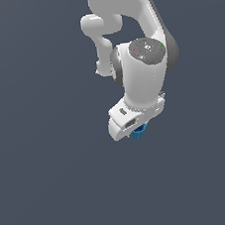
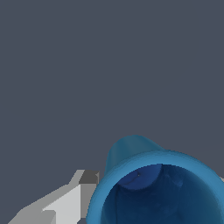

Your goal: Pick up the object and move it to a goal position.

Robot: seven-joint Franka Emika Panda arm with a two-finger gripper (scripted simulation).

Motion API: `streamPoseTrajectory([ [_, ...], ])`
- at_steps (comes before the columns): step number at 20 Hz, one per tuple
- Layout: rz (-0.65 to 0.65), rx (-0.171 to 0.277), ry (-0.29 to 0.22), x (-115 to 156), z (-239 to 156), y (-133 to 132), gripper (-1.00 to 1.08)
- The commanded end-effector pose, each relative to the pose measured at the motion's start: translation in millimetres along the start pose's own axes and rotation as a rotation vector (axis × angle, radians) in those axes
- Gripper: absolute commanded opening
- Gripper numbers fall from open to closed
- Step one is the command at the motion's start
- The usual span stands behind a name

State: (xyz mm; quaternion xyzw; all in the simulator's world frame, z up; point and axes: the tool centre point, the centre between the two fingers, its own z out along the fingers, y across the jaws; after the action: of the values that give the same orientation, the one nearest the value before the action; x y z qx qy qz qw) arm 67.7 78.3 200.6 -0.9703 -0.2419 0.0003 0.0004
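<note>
In the exterior view, the white Panda arm [image 1: 137, 56] reaches down from the top of the picture over a plain dark grey-blue ground [image 1: 53, 181]. Its gripper [image 1: 139, 129] points downward, and the blue object [image 1: 138, 132] peeks out from under the white hand, just right of the hand's lower edge. Only a small part of the object shows, so from here I cannot tell how the fingers stand.

In the wrist view, the object [image 2: 153, 183] fills much of the picture, its dark hollow mouth turned toward the camera. One grey-white finger [image 2: 72, 199] lies right beside its rim, seemingly touching. The other finger is almost wholly hidden, so whether the gripper clamps the object cannot be told.
</note>
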Motion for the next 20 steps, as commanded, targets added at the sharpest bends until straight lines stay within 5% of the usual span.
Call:
streamPoseTrajectory([
  [1, 0.0, 0.0, 0.001, 2, -29, 4, -1.0],
  [10, 0.0, 0.0, 0.001, 12, -112, 19, -1.0],
  [20, 0.001, -0.001, 0.001, 18, -151, 27, -1.0],
])
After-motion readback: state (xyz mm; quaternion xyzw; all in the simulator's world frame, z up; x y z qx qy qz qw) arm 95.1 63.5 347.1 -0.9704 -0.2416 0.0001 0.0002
